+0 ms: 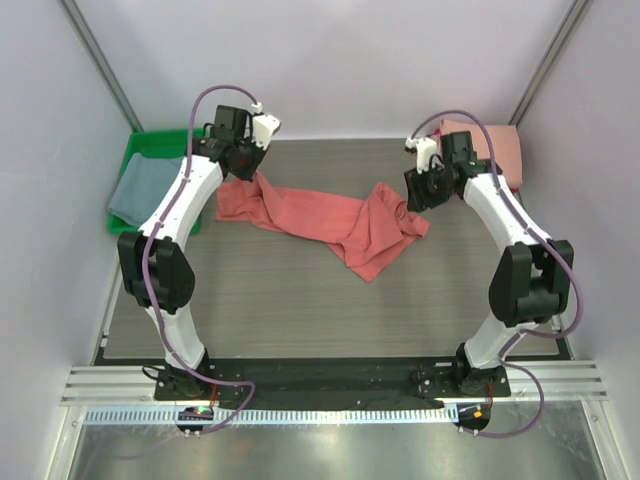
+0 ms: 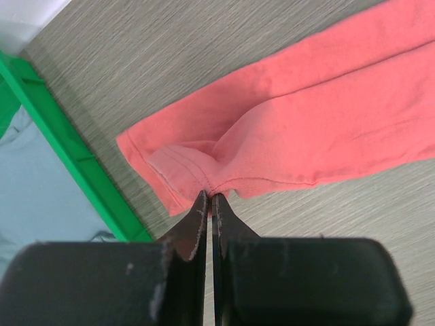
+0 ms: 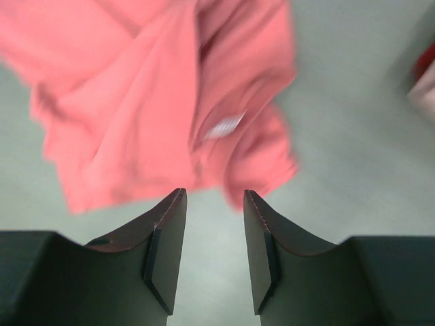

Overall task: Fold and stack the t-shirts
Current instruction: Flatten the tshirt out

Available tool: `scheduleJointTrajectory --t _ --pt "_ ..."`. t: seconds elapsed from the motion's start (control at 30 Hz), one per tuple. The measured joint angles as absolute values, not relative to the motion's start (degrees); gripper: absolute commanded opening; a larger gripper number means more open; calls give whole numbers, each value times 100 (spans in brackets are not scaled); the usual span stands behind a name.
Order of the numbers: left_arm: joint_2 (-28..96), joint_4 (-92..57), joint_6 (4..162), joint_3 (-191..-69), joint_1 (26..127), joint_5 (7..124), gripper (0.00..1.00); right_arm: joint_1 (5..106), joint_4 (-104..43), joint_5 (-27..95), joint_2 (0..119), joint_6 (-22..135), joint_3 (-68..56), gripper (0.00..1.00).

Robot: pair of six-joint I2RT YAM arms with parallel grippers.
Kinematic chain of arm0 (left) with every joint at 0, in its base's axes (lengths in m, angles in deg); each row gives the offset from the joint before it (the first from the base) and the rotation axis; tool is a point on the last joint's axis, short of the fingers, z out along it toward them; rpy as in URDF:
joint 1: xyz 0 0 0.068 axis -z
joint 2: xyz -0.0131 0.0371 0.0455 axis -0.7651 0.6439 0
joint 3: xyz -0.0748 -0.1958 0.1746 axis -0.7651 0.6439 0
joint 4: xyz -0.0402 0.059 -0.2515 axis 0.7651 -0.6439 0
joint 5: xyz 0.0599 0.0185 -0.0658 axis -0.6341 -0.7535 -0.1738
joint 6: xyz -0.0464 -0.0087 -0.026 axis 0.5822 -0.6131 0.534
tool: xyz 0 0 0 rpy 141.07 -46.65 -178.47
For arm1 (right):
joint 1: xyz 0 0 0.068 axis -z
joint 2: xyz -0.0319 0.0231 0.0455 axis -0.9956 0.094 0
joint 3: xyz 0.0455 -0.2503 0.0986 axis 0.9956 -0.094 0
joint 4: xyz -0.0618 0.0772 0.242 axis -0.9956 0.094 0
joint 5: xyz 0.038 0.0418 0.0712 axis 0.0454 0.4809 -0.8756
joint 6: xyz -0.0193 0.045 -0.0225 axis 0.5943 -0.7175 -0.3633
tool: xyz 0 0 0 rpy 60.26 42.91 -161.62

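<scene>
Coral-red t-shirt (image 2: 306, 115) pinched by left fingers (image 2: 192, 234) | green tray (image 2: 78, 159) just beside

Between our parted right jaws we see bare surface (image 3: 214, 285); the coral-red t-shirt (image 3: 156, 102) bunches just ahead. Left of our left jaws, the green tray wall (image 2: 68, 146) blocks passage.
</scene>
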State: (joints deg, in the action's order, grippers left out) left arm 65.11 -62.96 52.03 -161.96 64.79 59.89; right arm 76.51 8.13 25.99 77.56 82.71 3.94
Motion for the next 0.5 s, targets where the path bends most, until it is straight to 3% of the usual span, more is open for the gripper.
scheduleJointTrajectory --t 0.17,0.5 --pt "6480 -6294 5260 -16165 6481 5986 0 7786 1311 1821 7494 8258 -331 47" --pt "6480 -6296 5277 -16089 6510 5975 0 7795 2011 1029 8650 8599 -423 44"
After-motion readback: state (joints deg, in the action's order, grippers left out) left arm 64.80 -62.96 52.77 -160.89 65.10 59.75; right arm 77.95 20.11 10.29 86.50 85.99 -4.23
